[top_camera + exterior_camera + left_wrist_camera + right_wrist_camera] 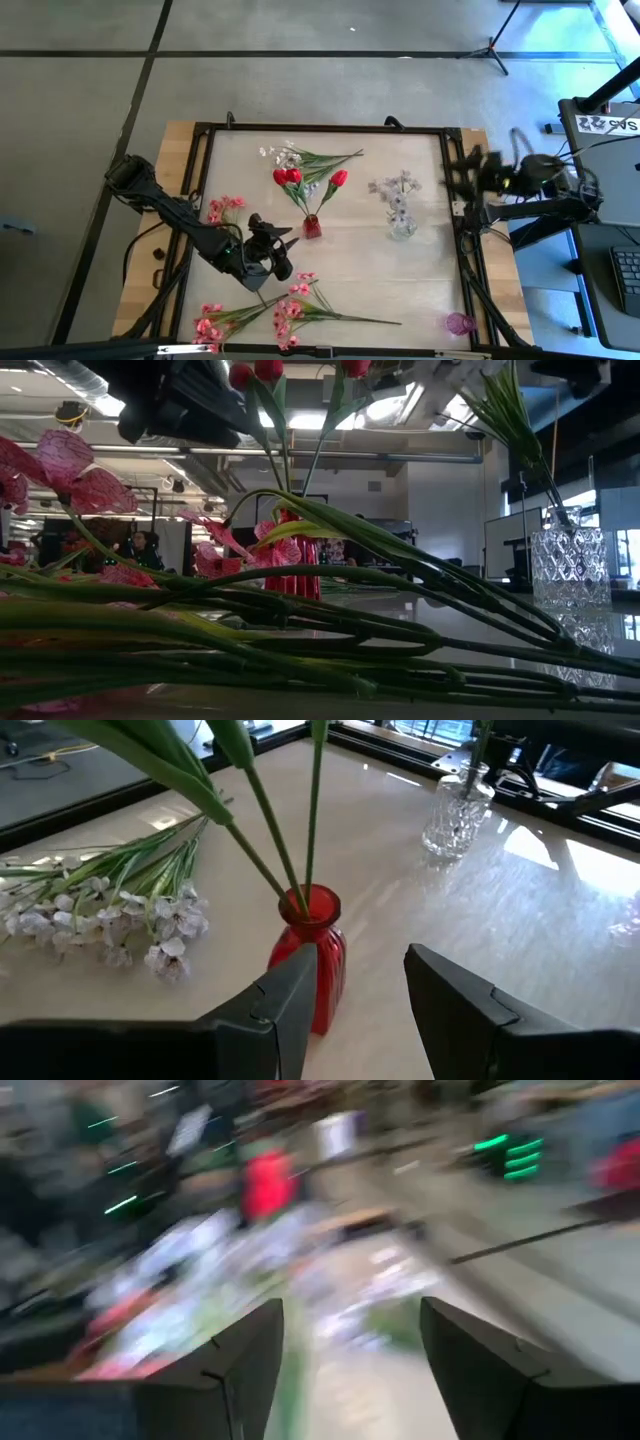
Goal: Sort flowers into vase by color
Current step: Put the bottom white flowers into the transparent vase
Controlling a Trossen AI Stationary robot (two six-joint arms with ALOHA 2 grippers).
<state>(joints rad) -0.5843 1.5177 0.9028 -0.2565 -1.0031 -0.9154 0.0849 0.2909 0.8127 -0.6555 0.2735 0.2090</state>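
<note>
- Left gripper point(283, 240): fingers apart, empty, near small red glass vase point(312, 227) holding red tulips point(288, 177).
- Right gripper point(345, 1370): spread, empty, at table edge.
- Next, probably: pick pink blossom sprays point(290, 310); needs low stem grasp.

Robotics lab — concrete floor point(80, 100), tripod point(497, 45), monitor point(510, 543), ceiling ducts point(330, 455)

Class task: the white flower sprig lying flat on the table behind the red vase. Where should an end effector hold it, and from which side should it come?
Grip the white flower sprig on its bare green stem, away from the blossoms. It lies flat, so come straight down from above, fingers straddling the thin stem crosswise. The blossom end is bushy and soft, likely to slip or crush. The red vase stands apart, leaving room.
</note>
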